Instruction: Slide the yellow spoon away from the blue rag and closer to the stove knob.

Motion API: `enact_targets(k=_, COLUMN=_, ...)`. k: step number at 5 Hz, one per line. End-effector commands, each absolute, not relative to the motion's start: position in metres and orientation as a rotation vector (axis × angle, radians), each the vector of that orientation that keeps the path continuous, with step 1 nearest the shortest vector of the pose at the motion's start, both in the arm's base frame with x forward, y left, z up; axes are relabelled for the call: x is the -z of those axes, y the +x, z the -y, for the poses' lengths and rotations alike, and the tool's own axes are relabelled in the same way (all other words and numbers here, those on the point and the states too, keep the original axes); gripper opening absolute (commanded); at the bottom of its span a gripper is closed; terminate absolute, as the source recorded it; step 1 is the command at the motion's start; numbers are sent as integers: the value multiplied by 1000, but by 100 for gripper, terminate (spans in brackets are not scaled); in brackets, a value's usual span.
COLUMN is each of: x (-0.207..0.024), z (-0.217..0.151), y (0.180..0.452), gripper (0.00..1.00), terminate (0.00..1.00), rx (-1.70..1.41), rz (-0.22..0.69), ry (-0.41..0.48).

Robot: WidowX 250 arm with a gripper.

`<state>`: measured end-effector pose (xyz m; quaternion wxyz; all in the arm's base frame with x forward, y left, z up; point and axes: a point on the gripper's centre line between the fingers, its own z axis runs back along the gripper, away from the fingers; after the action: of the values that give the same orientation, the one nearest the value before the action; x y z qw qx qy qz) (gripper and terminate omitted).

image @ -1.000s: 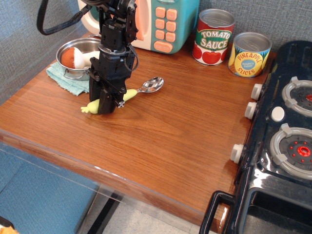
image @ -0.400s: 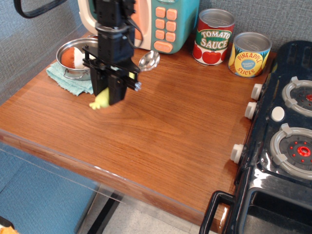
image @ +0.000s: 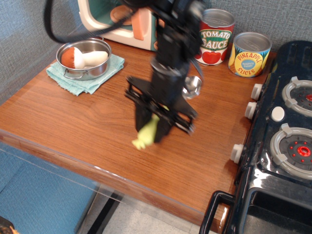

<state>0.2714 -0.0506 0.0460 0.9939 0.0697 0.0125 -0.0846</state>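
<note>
My gripper (image: pixel 155 127) is shut on the yellow spoon (image: pixel 146 135) and holds it above the middle of the wooden table; the image of it is blurred. The pale yellow-green handle sticks out below the fingers and the silver bowl (image: pixel 192 87) shows up and to the right of them. The blue rag (image: pixel 80 81) lies at the back left under a small steel pot (image: pixel 84 58), well apart from the spoon. Three white stove knobs sit on the left edge of the black stove: far (image: pixel 257 90), middle (image: pixel 250 109) and near (image: pixel 237 152).
The pot holds a toy mushroom. A teal toy microwave (image: pixel 122 19) stands at the back, with a tomato sauce can (image: pixel 215 37) and a pineapple slices can (image: pixel 249 54) to its right. The stove (image: pixel 285 146) fills the right side. The table's front edge (image: pixel 97 170) runs diagonally.
My gripper lifted the spoon off the table beside the rag and carried it right and toward the front, to the table's middle, closer to the stove knobs.
</note>
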Motion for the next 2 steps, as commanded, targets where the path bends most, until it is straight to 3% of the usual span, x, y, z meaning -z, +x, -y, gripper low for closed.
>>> enact_targets(k=1, x=-30, z=88, y=269, gripper=0, terminate=0, rx=20, rz=27, ry=137)
enact_targets(k=2, x=-21, z=93, y=270, gripper=0, terminate=0, rx=-45, rz=-18, ry=116)
